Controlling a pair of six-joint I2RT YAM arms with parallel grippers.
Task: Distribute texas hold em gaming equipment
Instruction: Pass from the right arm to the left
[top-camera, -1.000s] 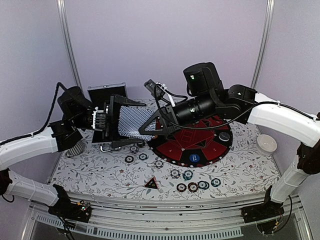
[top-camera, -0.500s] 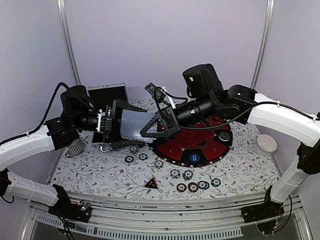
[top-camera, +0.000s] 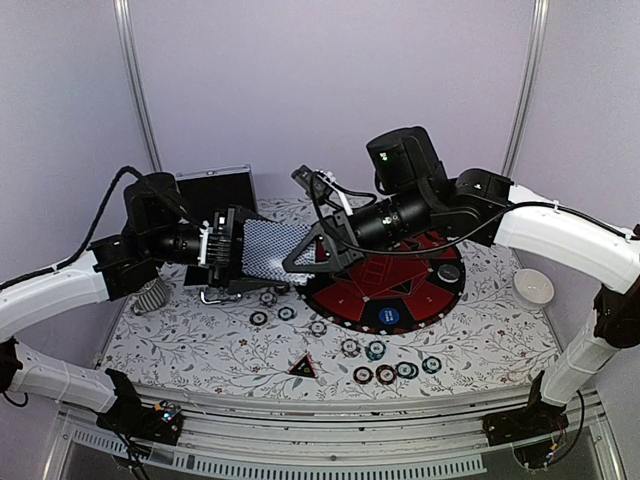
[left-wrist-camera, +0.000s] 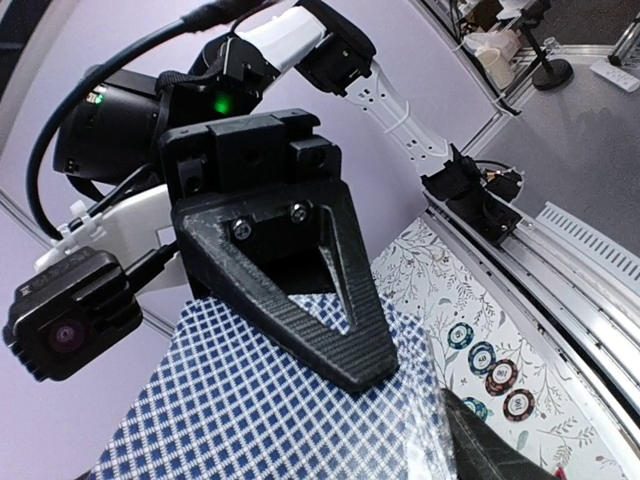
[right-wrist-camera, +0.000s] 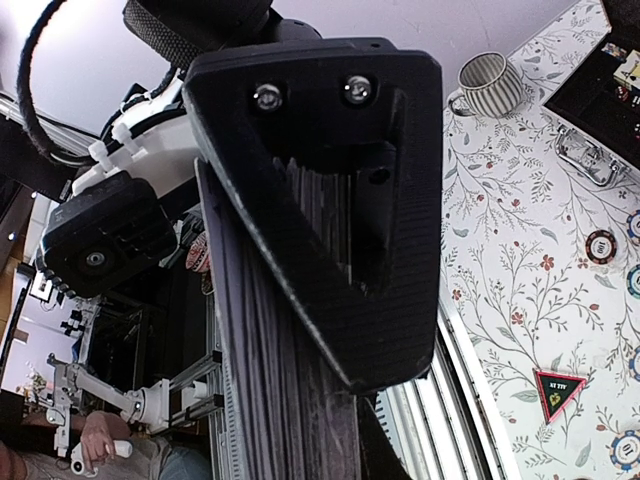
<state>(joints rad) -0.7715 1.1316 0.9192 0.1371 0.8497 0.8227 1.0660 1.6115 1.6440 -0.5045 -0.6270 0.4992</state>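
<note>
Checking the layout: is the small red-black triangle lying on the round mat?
No, the triangle lies on the floral tablecloth near the front edge, apart from the mat.

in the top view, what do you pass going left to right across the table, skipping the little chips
striped mug → blue-checked deck of playing cards held above the table → large round red-and-black mat → small white bowl

poker chips (top-camera: 258, 318): 11 | buttons (top-camera: 388, 316): 2 | triangle (top-camera: 302, 368): 1 | card deck (top-camera: 265, 245): 1
</note>
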